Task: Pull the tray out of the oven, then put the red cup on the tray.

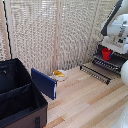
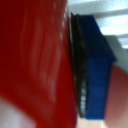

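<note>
Red plastic is filling most of the wrist view: the red cup [image 2: 35,60] is sitting hard against the camera, blurred, with a blue and black object just beside it that cannot be identified from that picture.

In the exterior view the red cup [image 1: 106,53] is standing upright at the exterior view's right, over the tray [image 1: 109,62], which is projecting forward from the dark oven [image 1: 119,54]. Whether the cup's base is touching the slats or hanging just above them cannot be told at this size. The arm [image 1: 116,25] is reaching down directly over the cup; the gripper itself is not distinguishable, and whether its jaws are closed on the cup or parted cannot be told from either picture.

A long, low barred frame [image 1: 95,73] is lying on the wooden bench [image 1: 85,102] near the oven. A white bowl [image 1: 59,75] with yellow contents, a blue panel [image 1: 44,83] and a large black case [image 1: 17,97] are occupying the bench toward the exterior view's left, well apart from the work.

Judgement: the tray appears drawn out, and the placing of the cup is in hand, at or near completion. The next move is calling for confirmed contact with the slats, then a release and a straight vertical withdrawal, so that the tapered cup is not tipped.
</note>
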